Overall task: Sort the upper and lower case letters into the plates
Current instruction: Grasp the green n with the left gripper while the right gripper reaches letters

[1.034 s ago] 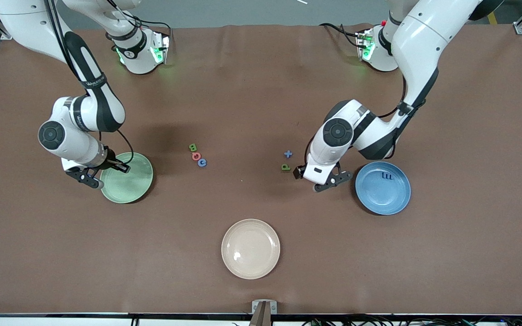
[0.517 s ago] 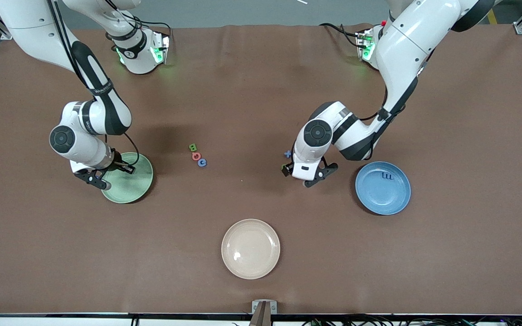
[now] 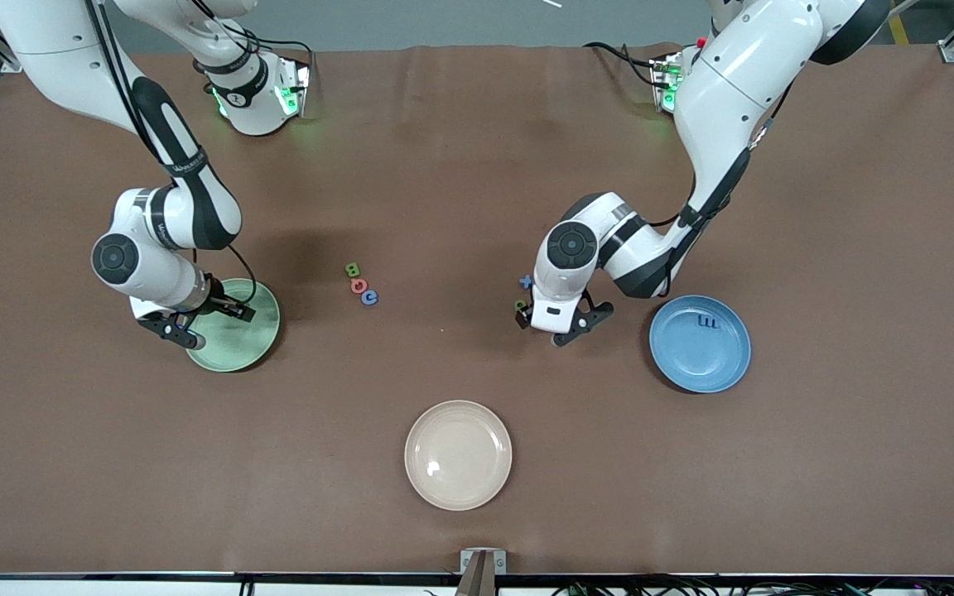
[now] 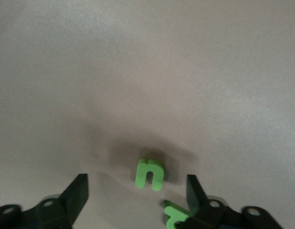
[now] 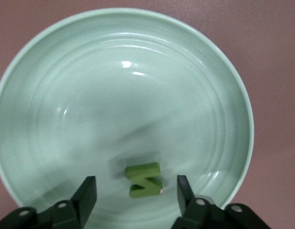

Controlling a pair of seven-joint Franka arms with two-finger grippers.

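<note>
Nearest the front camera, a cream-white plate [image 3: 458,454] is lying empty on the brown desk [image 3: 477,497]. Farther up, toward the left arm's end of the desk, the blue plate [image 3: 700,343] is carrying a dark blue m [image 3: 707,321] near its rim. Toward the right arm's end, the pale green plate [image 3: 233,325] is holding a green N [image 5: 145,180], which is lying flat on the plate's floor.

The right gripper [image 5: 137,191] is hanging over the pale green plate with its fingers [image 5: 88,193] spread apart on either side of the N, gripping nothing. The left gripper [image 4: 135,191] is hovering low over the bare desk beside the blue plate, its fingers [image 4: 76,192] standing wide and empty. A green n [image 4: 150,174] is lying on the desk between them, and a second green letter [image 4: 175,215], partly hidden by one finger, is lying just beside it. In the front view a blue cross-like t [image 3: 526,281] is showing at the edge of the left wrist.

Near the middle of the desk, three letters are sitting in a short touching row: a blue C [image 3: 370,297], a red O [image 3: 358,285] and a green B [image 3: 352,269].
</note>
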